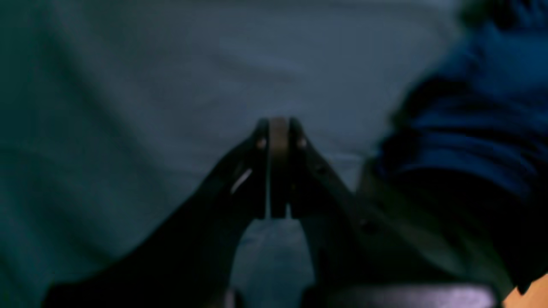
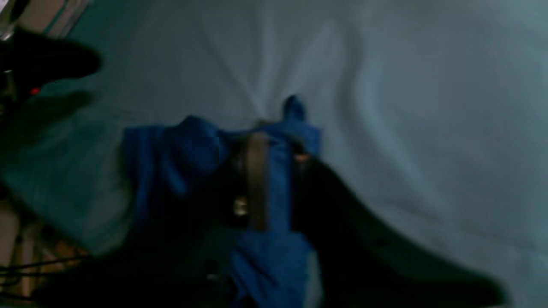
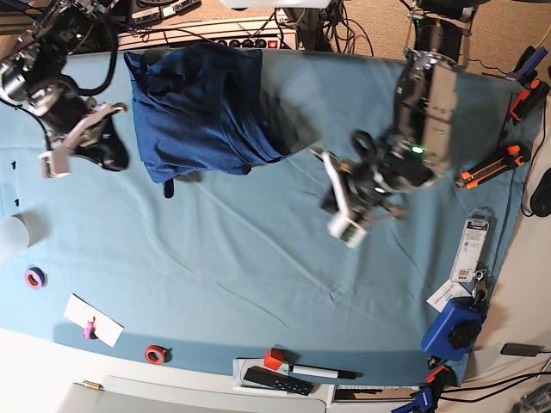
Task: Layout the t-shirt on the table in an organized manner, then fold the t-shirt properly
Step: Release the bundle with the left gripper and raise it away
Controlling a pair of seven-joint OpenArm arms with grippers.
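T-shirt (image 3: 202,107), dark navy, sits bunched near the far edge of the teal-covered table (image 3: 258,258). In the right wrist view we see the right gripper (image 2: 265,128) partly open above the blue fabric. We see the left gripper (image 1: 279,128) with fingers pressed together, empty, just beside the shirt's edge.

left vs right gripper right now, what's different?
The right gripper is partly open and empty; the left gripper is shut on nothing. The right one sits at the shirt's edge; the left hangs over bare table, beside the shirt. Only the left has its jaws together.
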